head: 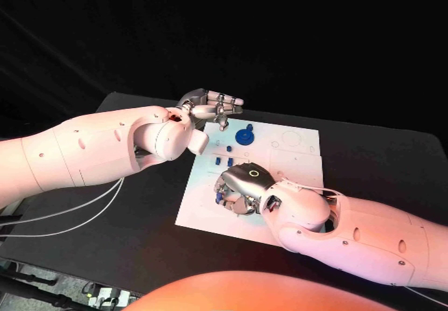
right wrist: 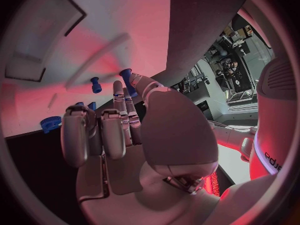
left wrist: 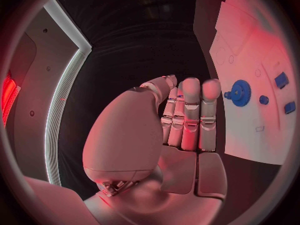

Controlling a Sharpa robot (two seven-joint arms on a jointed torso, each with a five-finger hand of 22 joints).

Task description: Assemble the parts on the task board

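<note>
Head view puts your right hand [head: 241,188] low over the near-left part of the task board [head: 289,170], palm down, fingers curled toward the plate. Look at the right wrist view and you see that hand [right wrist: 119,135] with its fingers bent inward and one blue part [right wrist: 125,77] standing right at the fingertips; whether the fingers actually pinch it you cannot tell from these pictures. A second blue peg [right wrist: 95,84] stands just beside it on the white surface, and a blue toothed piece [right wrist: 50,123] lies further off, close to the board's edge.

Your left hand [head: 211,103] hangs over the board's far-left corner, fingers stretched out side by side and holding nothing. The left wrist view confirms it: the hand [left wrist: 181,120] is flat, fingers straight and together, thumb alongside, with the dark backdrop behind them and the board to their right.

Beyond that hand, the blue gear [head: 245,136] lies on the board's far-left area, near the left fingertips but apart from them. A few small blue parts [head: 224,159] sit on the plate between the gear and your right hand. Outlined shapes are printed on the board's right half. The board rests on the black table [head: 140,240].
</note>
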